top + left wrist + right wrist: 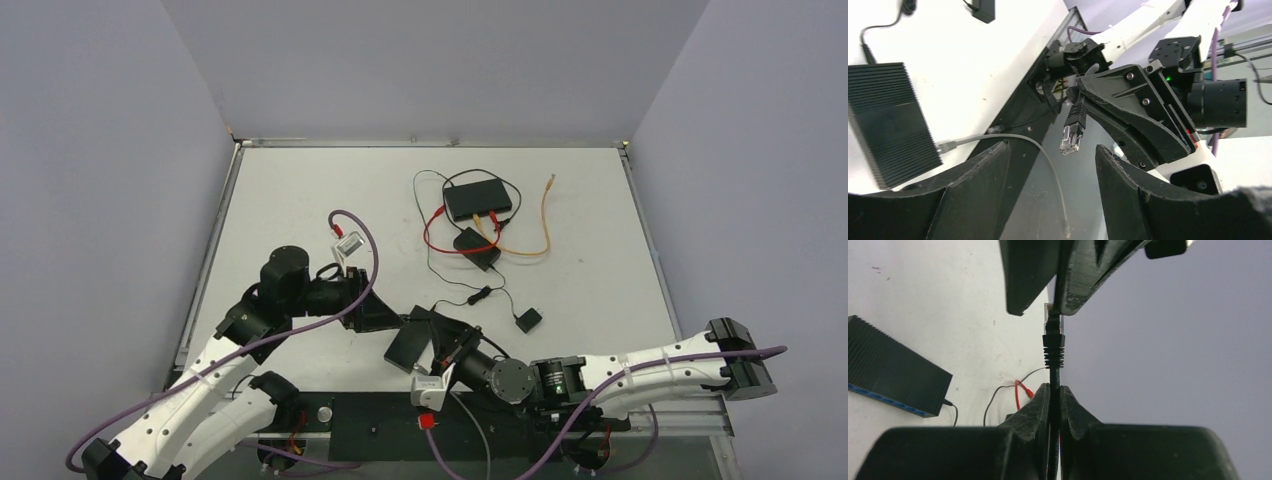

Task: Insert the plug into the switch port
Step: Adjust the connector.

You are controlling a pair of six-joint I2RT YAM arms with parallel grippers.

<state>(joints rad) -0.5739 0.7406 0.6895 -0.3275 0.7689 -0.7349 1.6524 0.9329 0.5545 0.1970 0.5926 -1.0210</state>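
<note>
The plug (1071, 135), a clear connector on a black cable with a ribbed boot, hangs in the air near the table's front edge. My right gripper (1054, 387) is shut on the black cable just behind the boot (1054, 347). My left gripper (1053, 147) is open, its fingers (1030, 275) on either side of the plug's tip without squeezing it. In the top view both grippers meet at the front middle, left gripper (396, 319) facing right gripper (450, 352). The switch (478, 198), a flat black box with red and orange cables in its front, lies far back at the centre.
A ribbed black box (888, 120) with a blue face (883, 395) and a grey cable (1013, 137) lies close to the grippers. A smaller black box (476, 247), a small black adapter (527, 320), and loose red, orange and black cables lie between here and the switch.
</note>
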